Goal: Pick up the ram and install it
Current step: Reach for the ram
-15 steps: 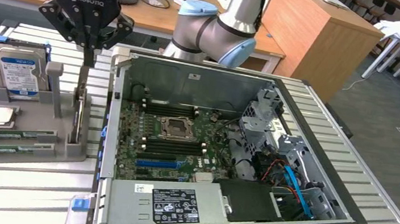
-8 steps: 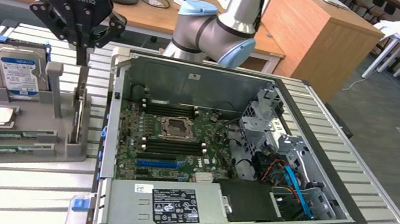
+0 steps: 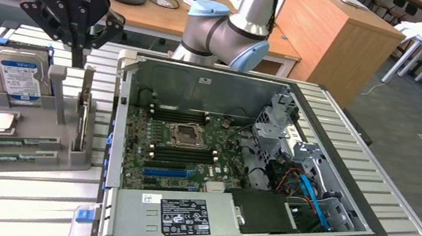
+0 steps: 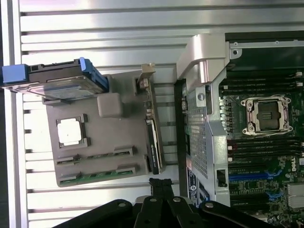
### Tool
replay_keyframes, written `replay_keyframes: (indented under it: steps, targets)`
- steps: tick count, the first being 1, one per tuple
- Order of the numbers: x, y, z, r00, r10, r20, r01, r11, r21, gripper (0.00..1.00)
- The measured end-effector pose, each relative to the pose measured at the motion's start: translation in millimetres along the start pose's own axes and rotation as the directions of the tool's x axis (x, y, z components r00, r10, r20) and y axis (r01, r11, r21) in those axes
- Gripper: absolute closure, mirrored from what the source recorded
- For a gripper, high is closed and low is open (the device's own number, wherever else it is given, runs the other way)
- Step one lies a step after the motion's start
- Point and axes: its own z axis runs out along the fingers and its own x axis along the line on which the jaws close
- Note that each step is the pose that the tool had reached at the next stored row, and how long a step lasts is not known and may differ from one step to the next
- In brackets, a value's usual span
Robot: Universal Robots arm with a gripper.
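Gripper (image 3: 81,57) hangs upper left in the exterior view, jaws together and holding nothing, over the grey holder (image 3: 37,160). The pickup looks unstarted: the ram (image 3: 13,142) lies slotted lower left. Grasping it calls for parted jaws.

**Even room light, pale glare on metal**

Bright, diffuse light falls evenly over the slatted table (image 3: 23,203). Its ribs gleam pale in the wrist view (nearly washed out). Soft shadow pools inside the open computer case (image 3: 198,86), deepest toward its near corner.
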Motion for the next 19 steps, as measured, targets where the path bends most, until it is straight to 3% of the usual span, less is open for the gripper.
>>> replay_keyframes:
  steps: [19]
  targets:
    - [29.4,-2.2,-0.8,1.0000,0.000,0.0000,0.000,1.0000,0.0000,0.90]
